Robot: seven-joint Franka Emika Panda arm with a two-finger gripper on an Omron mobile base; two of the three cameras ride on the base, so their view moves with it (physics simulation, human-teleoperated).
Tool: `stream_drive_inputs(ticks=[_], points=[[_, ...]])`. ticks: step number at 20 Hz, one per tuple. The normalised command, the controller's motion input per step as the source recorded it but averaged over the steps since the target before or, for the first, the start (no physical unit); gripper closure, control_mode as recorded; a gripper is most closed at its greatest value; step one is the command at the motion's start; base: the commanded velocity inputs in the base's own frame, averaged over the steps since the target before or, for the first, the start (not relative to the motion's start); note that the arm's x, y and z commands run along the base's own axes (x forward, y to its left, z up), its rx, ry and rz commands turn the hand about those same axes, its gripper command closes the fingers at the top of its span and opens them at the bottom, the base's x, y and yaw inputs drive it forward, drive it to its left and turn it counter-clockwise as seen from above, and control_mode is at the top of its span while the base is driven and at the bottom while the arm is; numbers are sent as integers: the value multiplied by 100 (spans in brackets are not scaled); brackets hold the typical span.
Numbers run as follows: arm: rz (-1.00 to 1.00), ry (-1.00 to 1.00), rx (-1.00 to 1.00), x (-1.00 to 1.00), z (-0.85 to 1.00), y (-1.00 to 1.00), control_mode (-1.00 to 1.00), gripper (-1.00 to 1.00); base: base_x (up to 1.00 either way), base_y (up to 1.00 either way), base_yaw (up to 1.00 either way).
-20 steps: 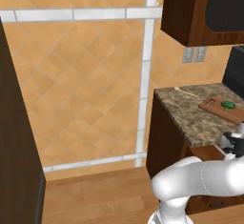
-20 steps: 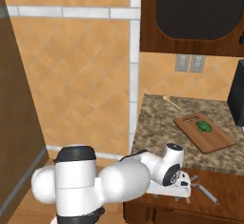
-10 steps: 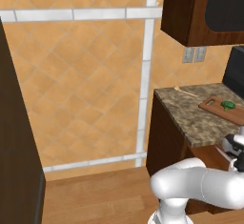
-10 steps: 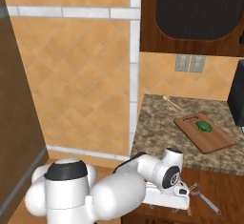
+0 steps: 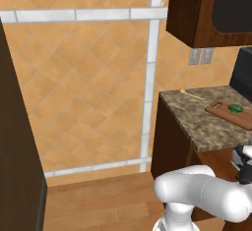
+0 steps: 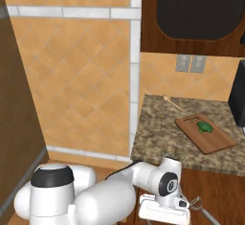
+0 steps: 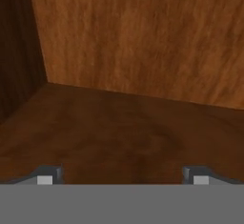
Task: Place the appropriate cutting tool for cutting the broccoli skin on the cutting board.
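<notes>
Reaching low below the speckled stone countertop (image 6: 158,123), we hold our two-finger gripper (image 7: 122,174) spread wide and empty over dark wood, while the small green broccoli (image 6: 205,127) rests on the reddish-brown wooden cutting board (image 6: 216,143).

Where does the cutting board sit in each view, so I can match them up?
Left base view: cutting board at the right edge, mid-height, on the stone countertop.
Right base view: cutting board right of centre, on the same countertop.
Hand view: not in it.
Shared landmark: the broccoli lying on the board.
</notes>
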Motion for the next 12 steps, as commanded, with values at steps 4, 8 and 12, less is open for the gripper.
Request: stream_drive_inputs(ticks=[4,8,12], points=[[1,-5,0,15,34,-60,-100,-100,0,0,0],[12,-12,0,41,12,-48,-100,-100,0,0,0],[6,-15,0,51,0,-25,-100,-100,0,0,0]])
